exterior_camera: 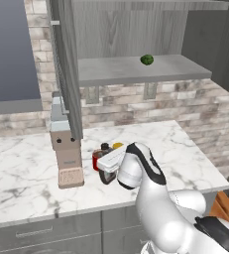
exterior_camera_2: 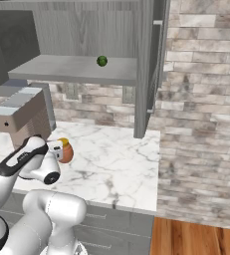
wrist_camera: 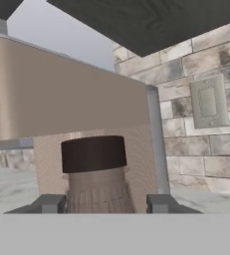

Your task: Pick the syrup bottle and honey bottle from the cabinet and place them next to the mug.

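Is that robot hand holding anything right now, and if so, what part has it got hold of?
Yes. The gripper is shut on the syrup bottle, its fingers pressing either side of the ribbed neck just below the black cap, down by the counter.

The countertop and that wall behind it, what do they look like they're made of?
The countertop looks like polished white marble, going by its grey veining, though it could be an imitation. The wall looks like rough brick in beige and grey, with pale mortar lines between the blocks.
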{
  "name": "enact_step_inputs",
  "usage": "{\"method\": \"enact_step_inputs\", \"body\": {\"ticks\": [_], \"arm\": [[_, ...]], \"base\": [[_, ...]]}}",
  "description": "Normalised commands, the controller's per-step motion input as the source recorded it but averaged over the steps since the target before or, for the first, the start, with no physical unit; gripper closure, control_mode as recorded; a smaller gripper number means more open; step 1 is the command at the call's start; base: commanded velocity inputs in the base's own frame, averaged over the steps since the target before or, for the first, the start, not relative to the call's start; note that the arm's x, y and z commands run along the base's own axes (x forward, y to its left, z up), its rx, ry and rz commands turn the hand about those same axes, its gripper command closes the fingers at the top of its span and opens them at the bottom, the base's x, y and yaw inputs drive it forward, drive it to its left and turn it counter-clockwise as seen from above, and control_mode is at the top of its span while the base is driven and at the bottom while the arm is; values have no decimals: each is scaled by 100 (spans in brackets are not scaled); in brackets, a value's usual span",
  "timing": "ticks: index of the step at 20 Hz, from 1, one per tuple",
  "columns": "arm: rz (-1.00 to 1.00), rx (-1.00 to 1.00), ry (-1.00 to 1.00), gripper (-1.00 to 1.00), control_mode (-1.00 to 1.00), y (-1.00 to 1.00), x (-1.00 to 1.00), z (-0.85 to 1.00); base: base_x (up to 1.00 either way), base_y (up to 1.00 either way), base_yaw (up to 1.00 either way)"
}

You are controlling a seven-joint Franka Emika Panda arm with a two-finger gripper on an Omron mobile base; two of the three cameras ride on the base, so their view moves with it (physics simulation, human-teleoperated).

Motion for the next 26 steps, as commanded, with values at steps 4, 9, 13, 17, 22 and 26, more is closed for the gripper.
{"method": "enact_step_inputs", "body": {"ticks": [4,9,13,17,22,26], "arm": [[0,0,0,100,-100,0,0,0],[0,0,0,100,-100,0,0,0],[0,0,0,-100,-100,0,0,0],[0,0,0,-100,-100,0,0,0],[0,0,0,-100,-100,-2,0,0],[0,0,0,-100,-100,-12,0,0]], "base": [[0,0,0],[0,0,0],[0,0,0],[0,0,0],[0,0,0],[0,0,0]]}}
